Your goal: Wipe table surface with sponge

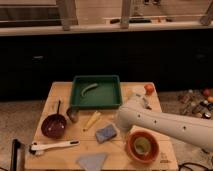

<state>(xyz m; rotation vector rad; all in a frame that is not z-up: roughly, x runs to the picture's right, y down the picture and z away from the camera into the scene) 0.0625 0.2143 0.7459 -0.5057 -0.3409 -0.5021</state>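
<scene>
The white arm (170, 127) reaches in from the lower right and lies low across the right side of the tabletop (59, 94), its rounded end stopping just right of the middle. The gripper (142, 103) appears as a greyish part under that end, just right of the middle of the tabletop and mostly hidden by the arm, so whether it is wide or narrow cannot be told. The sponge (106, 133) lies flat on the tabletop, just in front of and left of the arm's end, apart from the gripper and with nothing holding it. An orange bowl (142, 146) stands just beside the sponge on its right, partly under the arm, and a pale triangular cloth (92, 161) lies at the front edge. A green tray (96, 102) fills the rear middle. On the left are a dark red bowl (53, 126) and a white-handled brush (52, 146). Bare planks show between the brush and the sponge.
</scene>
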